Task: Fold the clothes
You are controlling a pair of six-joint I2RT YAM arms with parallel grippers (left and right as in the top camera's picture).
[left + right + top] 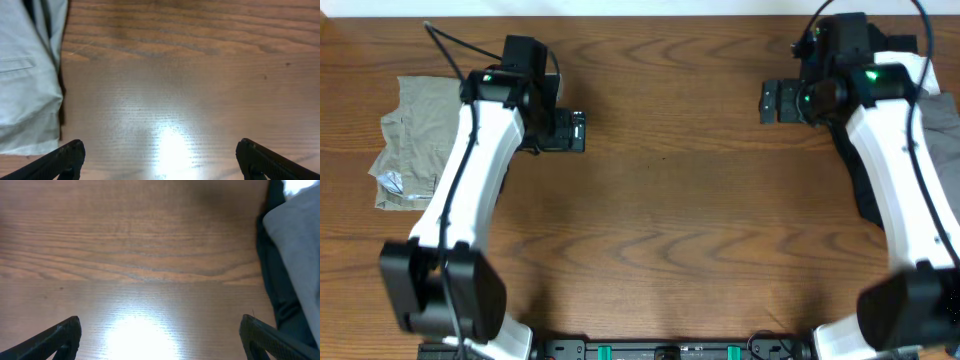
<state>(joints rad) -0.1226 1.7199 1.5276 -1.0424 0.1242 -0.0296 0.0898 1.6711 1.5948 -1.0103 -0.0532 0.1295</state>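
Released wide and holding nothing, the left gripper (570,131) hangs over bare wood inboard of the shorts (412,140); the right gripper (772,102) is likewise spread and empty, on the far right side of the tabletop (670,210).

The shorts lie at the far left of the tabletop, outboard of the left gripper, with the left arm's white forearm crossing above their inner margin; they look folded fairly flat rather than bunched, with a paler crumpled patch at the near outer corner. The stack appears about as long from far side to near side as across, so it has no clear long axis. In the left wrist view the cloth fills the left border only, apart from the near finger (65,160). The coming move therefore looks like a sideways reach to the left; the left arm is much the nearer, the right being well apart with the whole middle of the tabletop between. Which end is waistband and which hem cannot be told.

The wood is smooth and glossy, with lamp glare between the fingers in both wrist views; thin cloth would probably slide on it and be hard to pinch where it lies flat. The middle offers ample bare wood for spreading; how close the edge is beyond the shorts is not shown. At the right, a dark garment (868,195) and a pale grey garment (938,115) lie beneath the right arm.
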